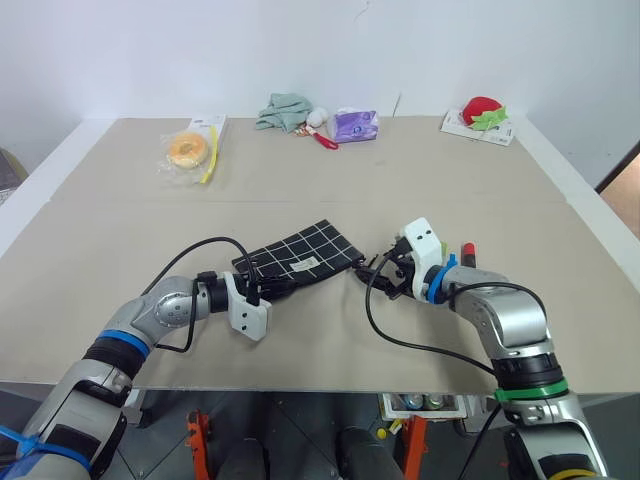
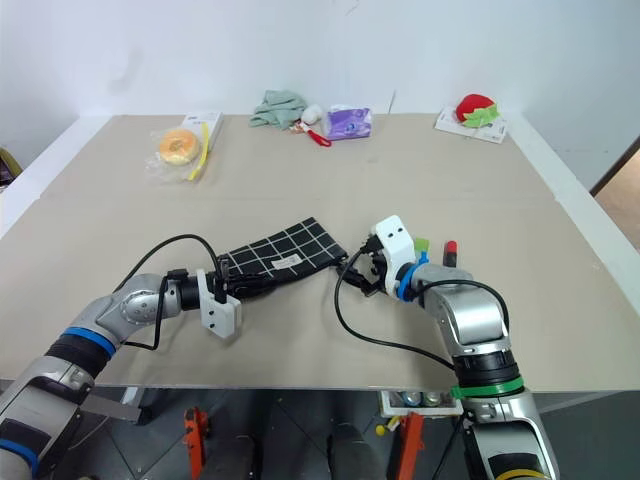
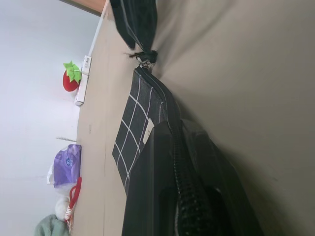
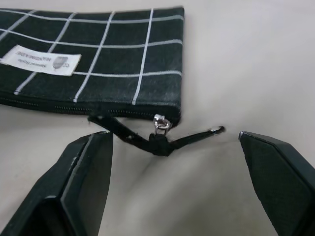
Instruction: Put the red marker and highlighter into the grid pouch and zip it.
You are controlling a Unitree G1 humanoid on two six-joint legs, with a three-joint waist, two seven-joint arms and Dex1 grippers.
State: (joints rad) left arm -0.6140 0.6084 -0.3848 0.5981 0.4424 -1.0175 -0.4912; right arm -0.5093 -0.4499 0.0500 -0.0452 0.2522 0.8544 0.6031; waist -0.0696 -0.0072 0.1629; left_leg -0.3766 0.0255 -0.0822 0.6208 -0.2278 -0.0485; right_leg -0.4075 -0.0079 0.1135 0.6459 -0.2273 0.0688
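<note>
The grid pouch (image 1: 300, 259) lay flat on the beige table (image 1: 120, 220), a little below the middle of the head view, its white label (image 4: 40, 60) facing up and its zipper running along the near edge; the zipper slider (image 4: 160, 123) sat at the pouch's right corner, with a black pull cord (image 4: 162, 142) trailing off it onto the table. The left gripper (image 1: 262, 285) was clenched on the pouch's left end, at the lower left of centre; the left wrist view showed the pouch's edge running away from its dark fingers (image 3: 197, 196). The right gripper (image 1: 383, 275) hovered just right of the pouch, its fingers (image 4: 81, 182) released and spread wide on either side of the pull cord, not touching it as far as the wrist view showed. The red marker (image 1: 467, 250) showed its tip just beyond the right wrist, right of centre; the highlighter (image 2: 422, 244) showed a green tip just beside it; both lay outside the pouch. Along the upper edge of the frame sat a bagged doughnut (image 1: 187, 149), a green cloth (image 1: 283, 111), a purple packet (image 1: 355, 124) and a strawberry toy (image 1: 482, 111).
</note>
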